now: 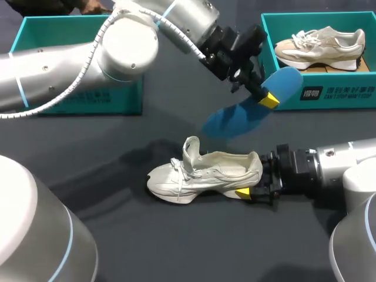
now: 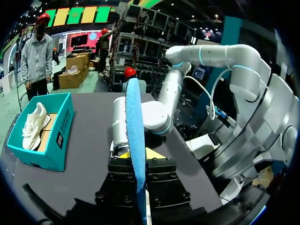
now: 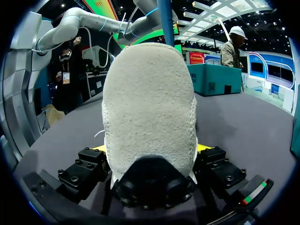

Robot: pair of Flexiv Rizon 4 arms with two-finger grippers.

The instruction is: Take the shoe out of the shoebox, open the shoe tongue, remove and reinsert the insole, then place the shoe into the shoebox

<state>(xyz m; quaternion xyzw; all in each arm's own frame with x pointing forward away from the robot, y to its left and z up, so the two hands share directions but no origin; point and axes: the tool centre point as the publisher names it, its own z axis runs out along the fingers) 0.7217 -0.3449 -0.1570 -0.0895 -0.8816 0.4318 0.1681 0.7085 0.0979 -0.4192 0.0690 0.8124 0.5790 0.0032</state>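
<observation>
**shoebot_fan:** What was the whole thing sitting on?

**rigwatcher:** Just one table [image 1: 176,247]. It had a flat matte top in dark grey and filled the head view from the lower edge up to the upper middle.

**shoebot_fan:** How was the light?

**rigwatcher:** Pretty soft and even. There was one blurry shadow [image 1: 126,161] left of centre, and it faded out toward the lower left.
</observation>
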